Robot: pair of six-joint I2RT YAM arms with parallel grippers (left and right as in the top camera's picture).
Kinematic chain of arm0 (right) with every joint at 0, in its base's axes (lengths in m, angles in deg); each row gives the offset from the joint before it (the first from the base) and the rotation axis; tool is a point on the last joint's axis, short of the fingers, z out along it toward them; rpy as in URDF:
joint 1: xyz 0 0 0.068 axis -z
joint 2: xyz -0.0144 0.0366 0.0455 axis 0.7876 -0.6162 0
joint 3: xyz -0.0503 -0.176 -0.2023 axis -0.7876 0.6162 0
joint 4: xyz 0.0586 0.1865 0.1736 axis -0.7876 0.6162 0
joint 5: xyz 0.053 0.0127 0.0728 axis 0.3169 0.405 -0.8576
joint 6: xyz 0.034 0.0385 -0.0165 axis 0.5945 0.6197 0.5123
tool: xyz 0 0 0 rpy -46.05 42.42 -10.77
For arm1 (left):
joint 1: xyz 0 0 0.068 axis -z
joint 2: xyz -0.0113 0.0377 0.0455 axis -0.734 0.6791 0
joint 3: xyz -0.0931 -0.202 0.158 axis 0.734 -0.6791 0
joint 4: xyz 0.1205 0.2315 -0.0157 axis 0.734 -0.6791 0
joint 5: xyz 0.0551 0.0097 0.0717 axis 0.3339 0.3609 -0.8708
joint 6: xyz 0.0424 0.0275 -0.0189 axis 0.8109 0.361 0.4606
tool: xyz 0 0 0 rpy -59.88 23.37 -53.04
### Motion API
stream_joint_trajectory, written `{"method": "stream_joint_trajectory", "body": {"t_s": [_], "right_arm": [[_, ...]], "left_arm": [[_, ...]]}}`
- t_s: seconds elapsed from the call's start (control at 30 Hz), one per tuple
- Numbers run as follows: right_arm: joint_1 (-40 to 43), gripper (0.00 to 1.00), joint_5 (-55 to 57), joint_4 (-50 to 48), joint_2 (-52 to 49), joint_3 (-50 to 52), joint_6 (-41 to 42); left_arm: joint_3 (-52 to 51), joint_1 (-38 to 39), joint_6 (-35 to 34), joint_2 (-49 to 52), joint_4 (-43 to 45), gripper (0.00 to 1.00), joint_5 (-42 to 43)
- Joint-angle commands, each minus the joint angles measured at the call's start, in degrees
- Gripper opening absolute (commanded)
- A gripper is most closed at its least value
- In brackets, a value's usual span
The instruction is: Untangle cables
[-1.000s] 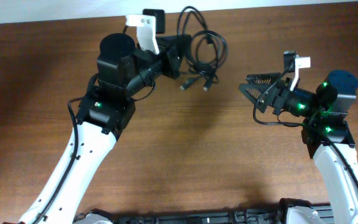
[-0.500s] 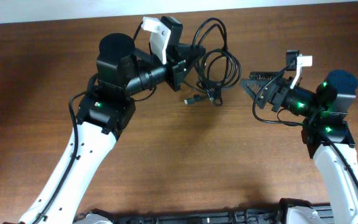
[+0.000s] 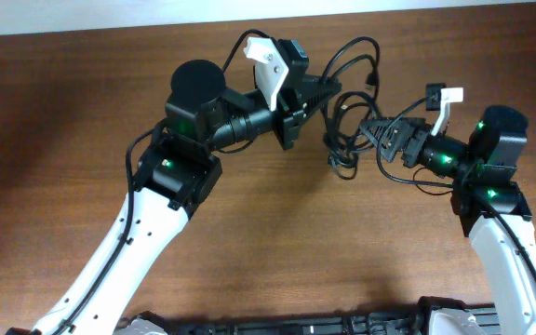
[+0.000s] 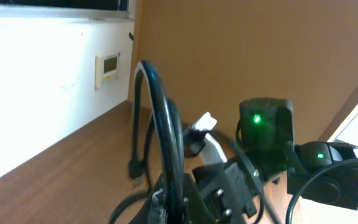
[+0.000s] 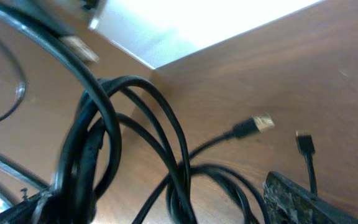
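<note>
Your left gripper (image 3: 328, 91) has its jaws pinched together on the cables (image 3: 340, 149). You can see their black loops and plugs trailing over the wooden table (image 3: 249, 233), between the 2 arms. Your right gripper (image 3: 372, 130) holds its jaws wide apart, with loops passing between its fingers.

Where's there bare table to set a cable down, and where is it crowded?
Bare table lies outside the left arm, and a wide patch opens between it and the right arm, toward the near edge. Crowded: the far middle, where the left gripper and right gripper flank the cables.
</note>
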Motion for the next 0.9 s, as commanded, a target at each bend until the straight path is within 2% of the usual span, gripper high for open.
{"method": "stream_joint_trajectory", "body": {"t_s": [0.0, 0.23, 0.63, 0.73, 0.87], "right_arm": [[0.0, 0.86, 13.9, 7.5, 0.3, 0.0, -2.6], [0.1, 0.87, 25.6, 17.6, 0.3, 0.0, -3.0], [0.2, 0.87, 28.9, 20.6, 0.0, 0.0, -2.9], [0.2, 0.88, 26.1, 19.9, 0.0, 0.0, -3.0], [0.2, 0.89, 7.4, 10.5, 0.0, 0.0, -6.2]], "left_arm": [[1.1, 0.0, 1.2, -1.4, 3.7, 0.00, 0.8], [1.1, -0.1, 1.2, -1.5, 6.8, 0.00, 0.8], [1.1, -1.6, 1.1, -1.9, 7.0, 0.00, 0.8], [1.1, -2.2, 1.2, -1.9, 6.3, 0.00, 0.8], [1.1, -2.3, 5.6, -1.9, 1.2, 0.00, 0.8]]}}
